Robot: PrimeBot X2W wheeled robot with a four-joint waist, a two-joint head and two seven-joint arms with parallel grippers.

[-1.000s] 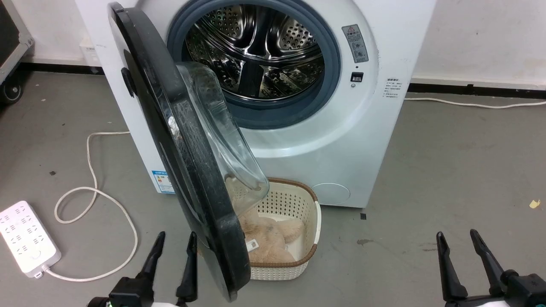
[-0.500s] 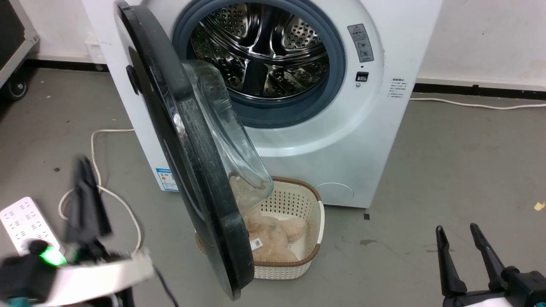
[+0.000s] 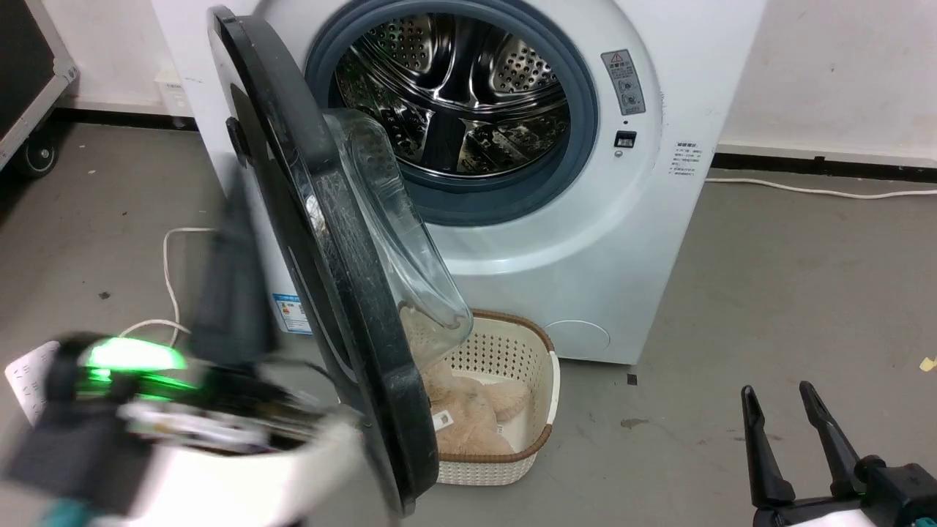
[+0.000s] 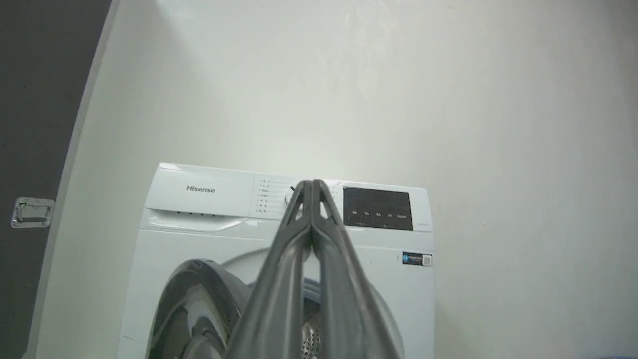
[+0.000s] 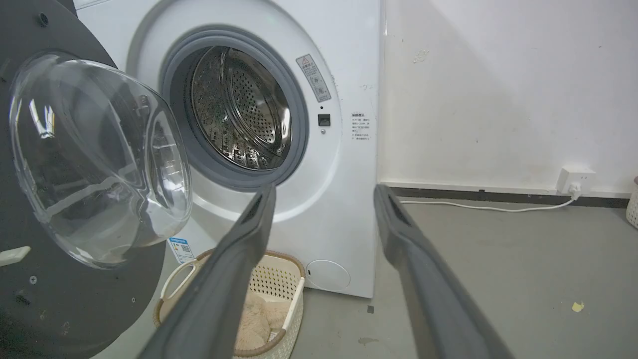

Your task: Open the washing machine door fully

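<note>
The washing machine door (image 3: 322, 241), glossy black with a bulging clear glass bowl (image 3: 395, 241), stands about half open, hinged on the left, its rim edge-on to my head view. My left gripper (image 3: 236, 212) is a motion blur raised just left of the door's outer face. In the left wrist view its fingers (image 4: 311, 184) are pressed shut with nothing between them, pointing at the machine's control panel above the door (image 4: 199, 309). My right gripper (image 3: 776, 391) hangs open at the lower right, away from the machine. The right wrist view shows it (image 5: 324, 192) open, facing the door's inner side (image 5: 75, 299).
A cream basket (image 3: 505, 366) holding a beige plush sits on the floor under the door. The steel drum opening (image 3: 454, 95) is exposed. A white power strip (image 3: 25, 373) and its cable (image 3: 172, 256) lie on the left floor. A wheeled black case (image 3: 36, 73) stands far left.
My left arm has swung up from the bottom edge, and its fingers have closed. The head view shifted slightly. The right gripper and door stayed put.
</note>
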